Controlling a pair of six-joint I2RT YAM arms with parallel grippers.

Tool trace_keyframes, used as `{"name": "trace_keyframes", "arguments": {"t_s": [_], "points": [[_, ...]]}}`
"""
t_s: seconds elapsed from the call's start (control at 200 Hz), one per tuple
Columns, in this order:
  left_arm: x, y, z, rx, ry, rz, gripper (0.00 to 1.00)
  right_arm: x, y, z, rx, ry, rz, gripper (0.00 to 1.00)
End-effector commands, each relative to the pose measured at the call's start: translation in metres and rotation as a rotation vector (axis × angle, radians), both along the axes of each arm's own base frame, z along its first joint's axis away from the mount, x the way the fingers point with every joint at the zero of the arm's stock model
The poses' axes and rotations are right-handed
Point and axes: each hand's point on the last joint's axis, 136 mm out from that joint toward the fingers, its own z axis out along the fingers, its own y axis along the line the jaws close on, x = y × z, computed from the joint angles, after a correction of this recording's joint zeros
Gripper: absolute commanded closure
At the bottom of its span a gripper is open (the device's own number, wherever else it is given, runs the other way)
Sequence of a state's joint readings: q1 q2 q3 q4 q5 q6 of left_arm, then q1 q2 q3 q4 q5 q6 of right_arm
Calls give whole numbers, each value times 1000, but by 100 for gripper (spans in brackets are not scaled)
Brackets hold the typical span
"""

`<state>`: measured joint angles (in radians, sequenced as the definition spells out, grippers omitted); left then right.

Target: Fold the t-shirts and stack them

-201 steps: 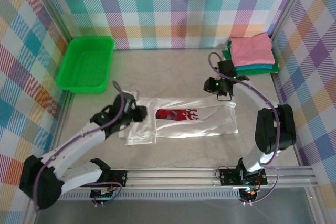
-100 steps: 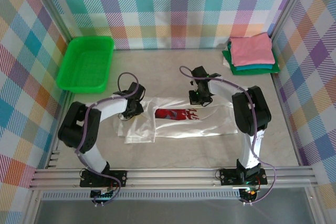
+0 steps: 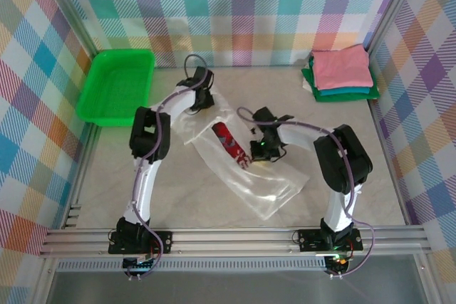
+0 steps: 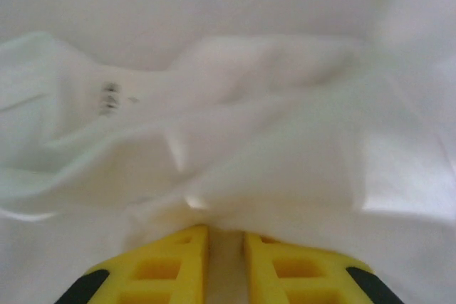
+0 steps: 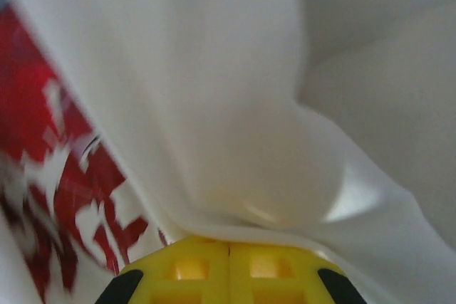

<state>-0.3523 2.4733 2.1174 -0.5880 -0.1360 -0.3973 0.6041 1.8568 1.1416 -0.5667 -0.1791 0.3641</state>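
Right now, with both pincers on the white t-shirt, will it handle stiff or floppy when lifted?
Probably floppy: the white t-shirt bunches into soft folds at the left pincer and drapes over the right pincer. Likely light: the cloth looks thin. Its free end lies on the table and may drag.

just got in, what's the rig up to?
Both arms are on the white t-shirt, mid-table. The left end effector pinches its far end near the back, and the right end effector pinches cloth beside the red print. The shirt lies diagonal and rumpled, only partly folded so far. The folded shirts sit stacked at the far right corner; the green tray sits far left.
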Motion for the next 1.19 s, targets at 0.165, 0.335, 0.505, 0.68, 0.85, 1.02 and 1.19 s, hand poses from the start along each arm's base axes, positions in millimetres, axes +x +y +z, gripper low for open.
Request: {"name": "trace_keyframes", "arguments": {"t_s": [0.165, 0.335, 0.505, 0.68, 0.85, 1.02, 1.19], "points": [[33, -102, 30, -177, -103, -293, 77, -50, 69, 50, 247, 95, 56, 80], [34, -98, 88, -171, -193, -294, 70, -3, 50, 90, 298, -25, -46, 72], [10, -73, 164, -150, -278, -248, 66, 47, 17, 94, 285, -85, -171, 71], [-70, -52, 194, -202, -323, -203, 59, 85, 6, 83, 273, -98, -227, 70], [-165, -42, 145, -169, -185, -215, 54, 113, 10, 75, 277, -93, -235, 68], [-202, -9, 87, -133, -99, -166, 56, 131, 24, 73, 307, -90, -209, 70], [-157, 6, 81, -114, -143, -112, 60, 158, 34, 64, 299, -120, -200, 82]]}}
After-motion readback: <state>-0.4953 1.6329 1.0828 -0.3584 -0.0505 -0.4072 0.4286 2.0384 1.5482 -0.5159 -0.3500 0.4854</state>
